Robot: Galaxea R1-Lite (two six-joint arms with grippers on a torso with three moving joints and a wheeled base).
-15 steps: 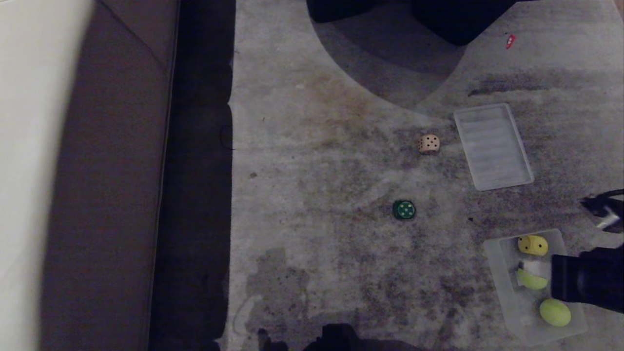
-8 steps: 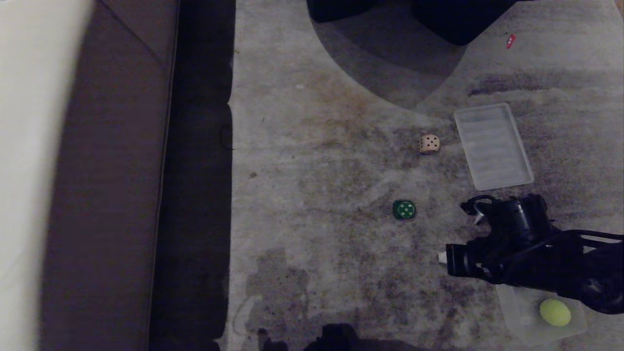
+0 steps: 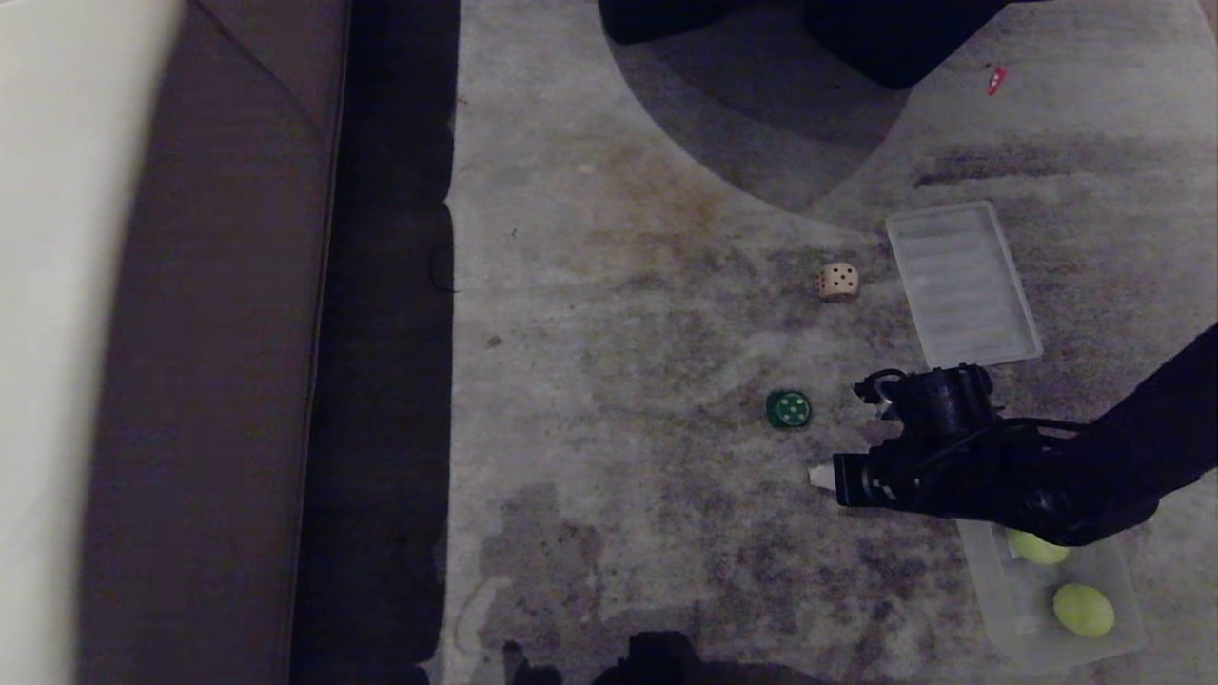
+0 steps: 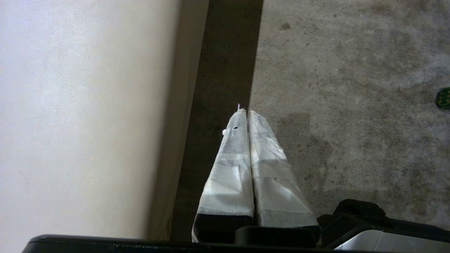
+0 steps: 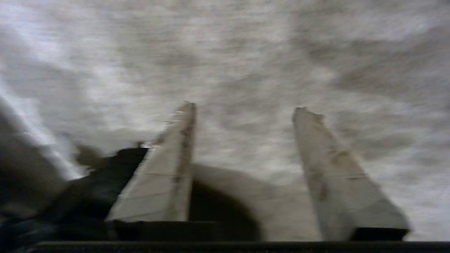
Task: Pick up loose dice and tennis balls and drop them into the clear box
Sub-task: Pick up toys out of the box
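Right gripper [image 5: 244, 105] spread wide and empty above carpet [image 3: 618, 333], near the dark green die [image 3: 789, 409]; clear box [image 3: 990, 580] holds two tennis balls [image 3: 1084, 609]; judged step: reaching, next descend astride that die and close.
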